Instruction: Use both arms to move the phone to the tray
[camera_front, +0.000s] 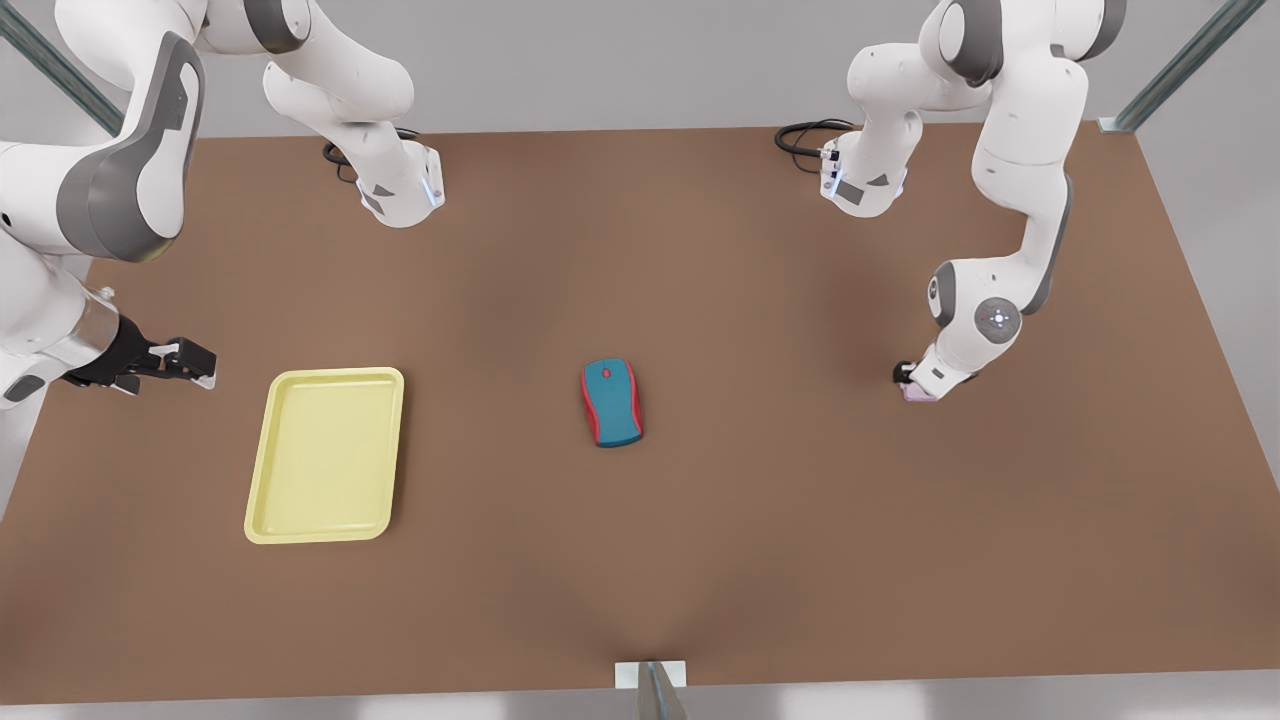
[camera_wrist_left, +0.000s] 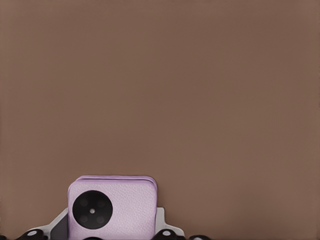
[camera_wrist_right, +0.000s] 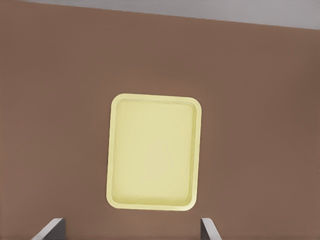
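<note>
The pale pink phone (camera_front: 920, 393) lies on the brown table at the front view's right. Its black round lens faces up. My left gripper (camera_front: 912, 380) is down over the phone (camera_wrist_left: 125, 205), with a grey finger (camera_wrist_left: 57, 224) against each of its two sides, shut on it. The pale yellow tray (camera_front: 327, 455) rests flat at the front view's left. My right gripper (camera_front: 190, 365) hovers just off the tray's outer side, above the table, its fingers (camera_wrist_right: 50, 229) wide apart and open. The tray (camera_wrist_right: 153, 151) has nothing in it.
A teal-and-red computer mouse (camera_front: 611, 402) sits mid-table between tray and phone. The two arm bases (camera_front: 400, 195) stand at the far edge with black cables. Bare brown table (camera_front: 800, 540) stretches toward the near edge.
</note>
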